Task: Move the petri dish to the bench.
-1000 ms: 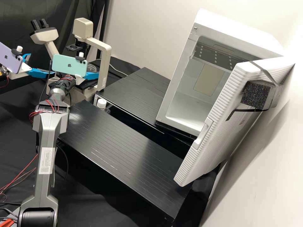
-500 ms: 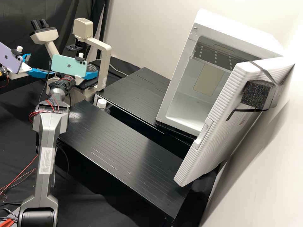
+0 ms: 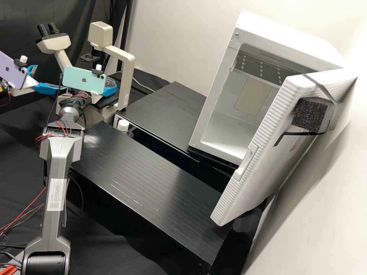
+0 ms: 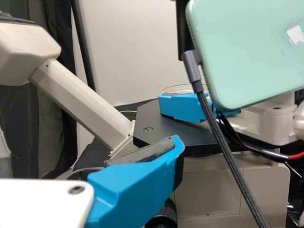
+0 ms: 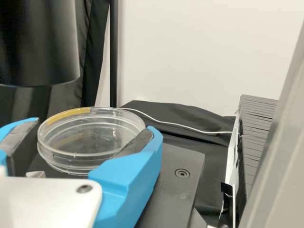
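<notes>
Two blue-backed pads, one petri dish: it all hangs on a gentle pinch!

And here is the clear petri dish, at ten o'clock in the high view, level or nearly so over the dark microscope stage. The right end effector has it by its sides, pads apparently against the wall; how firmly they press, I cannot tell. The left end effector, at nine to ten o'clock in the high view, is spread apart with nothing between.

The step in hand looks like the grasp, lift to follow. Smooth, thin plastic, this, so just enough squeeze, please: too much could crack it or pop it upward, too little could let it slip. Both pads should bear evenly, low enough to steady the base as well as any lid. Then straight up, slow and flat!

Mind the pale microscope upright, at three o'clock from the dish; the wrist needs room to back off before swinging. The slatted bench waits at five o'clock from there, a capped bottle on the way, so carry high, keep level, set down softly.
</notes>
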Robot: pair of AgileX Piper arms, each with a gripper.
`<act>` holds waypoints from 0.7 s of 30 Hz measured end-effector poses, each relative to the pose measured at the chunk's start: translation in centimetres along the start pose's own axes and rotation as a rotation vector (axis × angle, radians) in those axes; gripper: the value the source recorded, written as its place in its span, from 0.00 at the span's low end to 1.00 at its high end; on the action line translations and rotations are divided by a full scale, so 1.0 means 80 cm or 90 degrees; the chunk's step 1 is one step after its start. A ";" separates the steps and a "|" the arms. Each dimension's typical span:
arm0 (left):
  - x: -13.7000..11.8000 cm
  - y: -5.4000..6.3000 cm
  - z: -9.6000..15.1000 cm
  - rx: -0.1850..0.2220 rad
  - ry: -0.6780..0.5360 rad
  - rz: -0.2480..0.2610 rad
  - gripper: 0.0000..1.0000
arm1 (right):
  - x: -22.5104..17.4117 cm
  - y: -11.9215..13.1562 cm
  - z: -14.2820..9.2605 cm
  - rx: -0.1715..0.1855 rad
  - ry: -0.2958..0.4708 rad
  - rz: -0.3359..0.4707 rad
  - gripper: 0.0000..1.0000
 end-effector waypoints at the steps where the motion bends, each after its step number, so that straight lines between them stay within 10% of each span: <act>1: 0.000 0.000 0.000 0.000 0.000 0.000 1.00 | 0.000 0.000 0.000 0.000 0.000 0.000 0.00; 21: 0.000 0.000 0.000 0.000 0.000 0.000 1.00 | -0.033 0.000 0.008 0.007 0.030 -0.003 0.00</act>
